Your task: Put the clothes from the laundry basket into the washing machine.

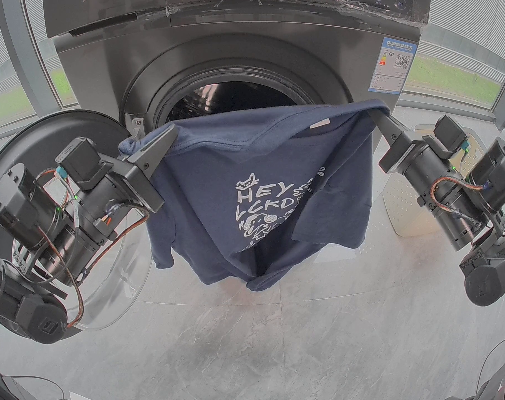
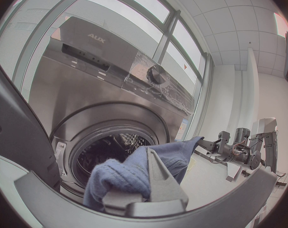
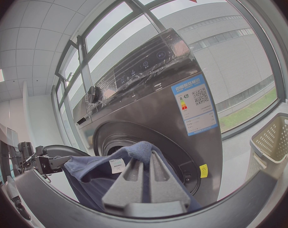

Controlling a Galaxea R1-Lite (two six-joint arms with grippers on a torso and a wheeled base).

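Navy T-shirt (image 1: 263, 195) hung stretched just in front of the washing machine's (image 1: 235, 45) open drum mouth (image 1: 230, 98), not yet inside. Left gripper (image 1: 172, 130) was clamped on one shoulder, near the machine's door hinge. Right gripper (image 1: 374, 113) pinched the other shoulder, below the machine's label. Hem dangled below the opening. Door (image 1: 35, 140) stood swung open on the machine's left side. Laundry basket (image 3: 272, 143) sat on the floor right of the machine.
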